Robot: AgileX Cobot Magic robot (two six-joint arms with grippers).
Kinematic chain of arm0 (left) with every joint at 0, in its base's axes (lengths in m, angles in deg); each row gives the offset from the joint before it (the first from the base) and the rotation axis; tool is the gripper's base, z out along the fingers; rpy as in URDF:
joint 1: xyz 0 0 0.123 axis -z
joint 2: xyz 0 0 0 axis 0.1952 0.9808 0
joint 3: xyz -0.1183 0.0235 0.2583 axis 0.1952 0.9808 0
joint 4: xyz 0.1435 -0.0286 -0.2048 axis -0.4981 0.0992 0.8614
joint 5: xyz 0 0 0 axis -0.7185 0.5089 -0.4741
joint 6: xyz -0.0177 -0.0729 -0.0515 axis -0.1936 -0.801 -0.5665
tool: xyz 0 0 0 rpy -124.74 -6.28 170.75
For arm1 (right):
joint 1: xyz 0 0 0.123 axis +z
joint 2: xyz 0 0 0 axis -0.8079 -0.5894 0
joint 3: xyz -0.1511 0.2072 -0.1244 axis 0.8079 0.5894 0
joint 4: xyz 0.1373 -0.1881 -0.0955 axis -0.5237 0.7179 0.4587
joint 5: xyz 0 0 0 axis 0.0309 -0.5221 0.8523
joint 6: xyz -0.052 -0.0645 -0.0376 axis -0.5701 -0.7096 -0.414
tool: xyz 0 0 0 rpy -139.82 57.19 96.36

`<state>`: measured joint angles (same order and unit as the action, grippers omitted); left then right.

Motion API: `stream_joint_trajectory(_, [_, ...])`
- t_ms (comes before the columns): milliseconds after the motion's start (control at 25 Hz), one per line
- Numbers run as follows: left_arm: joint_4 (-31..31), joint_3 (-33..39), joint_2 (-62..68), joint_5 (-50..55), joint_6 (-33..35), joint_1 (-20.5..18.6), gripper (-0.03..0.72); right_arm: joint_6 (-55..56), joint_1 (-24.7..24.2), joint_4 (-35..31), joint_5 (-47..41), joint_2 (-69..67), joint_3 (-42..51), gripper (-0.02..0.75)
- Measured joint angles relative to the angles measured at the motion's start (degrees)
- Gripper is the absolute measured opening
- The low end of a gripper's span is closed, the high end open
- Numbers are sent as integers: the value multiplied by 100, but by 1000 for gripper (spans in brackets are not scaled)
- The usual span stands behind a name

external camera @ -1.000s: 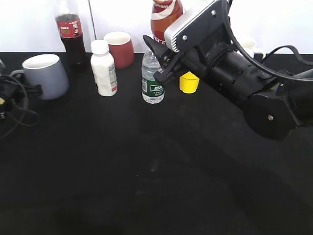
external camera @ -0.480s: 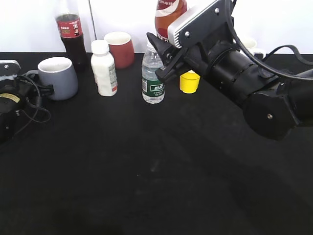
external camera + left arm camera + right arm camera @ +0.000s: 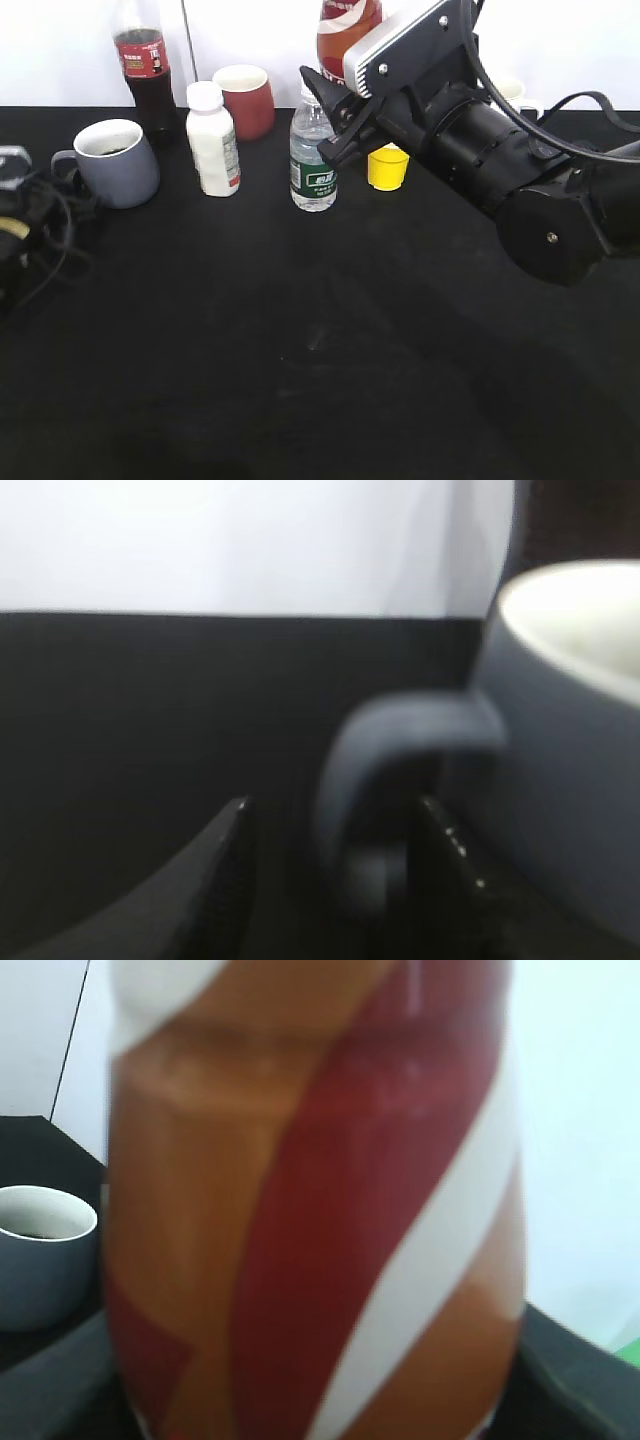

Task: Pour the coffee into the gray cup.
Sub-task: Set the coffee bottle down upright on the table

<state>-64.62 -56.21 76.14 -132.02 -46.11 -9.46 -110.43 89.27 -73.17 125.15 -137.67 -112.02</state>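
Note:
The gray cup point(image 3: 118, 160) stands upright at the back left of the black table, handle pointing left, with something dark inside. It also shows in the left wrist view point(image 3: 570, 730) and the right wrist view point(image 3: 40, 1260). My left gripper point(image 3: 62, 195) is open just left of the cup. Its fingertips point(image 3: 333, 815) sit either side of the handle, a little short of it. My right gripper point(image 3: 330, 112) is shut on the coffee bottle point(image 3: 345, 30) and holds it upright, high above the table's back middle. The bottle fills the right wrist view point(image 3: 310, 1210).
Along the back stand a cola bottle point(image 3: 143, 70), a white pill bottle point(image 3: 212, 140), a dark red cup point(image 3: 243, 100), a small water bottle point(image 3: 313, 160), a yellow cup point(image 3: 387, 167) and a white mug point(image 3: 515, 100). Cables lie at the left edge.
The gray cup moved right and now stands level. My left gripper has opened and come down by the handle. The right gripper shifted the coffee bottle slightly, then stayed still.

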Motion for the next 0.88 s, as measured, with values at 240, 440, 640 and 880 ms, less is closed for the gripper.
stream_joint_trajectory(240, [-5, 1050, -762, 84, -4, 0, 383, 65, 0, -40, -27, 0, 0, 510])
stream_joint_trajectory(440, [-48, 2122, -2284, 78, -334, 481, 383, 751, 0, -1026, -220, 0, 0, 510])
stream_joint_trajectory(640, [-592, 2602, -2708, 84, -346, 1317, 375, 522, -798, -1862, -523, 0, 0, 510])
stream_joint_trajectory(880, [-962, 2602, -2724, 84, -346, 1324, 365, 516, -2319, -1942, -651, -479, -5, 510])
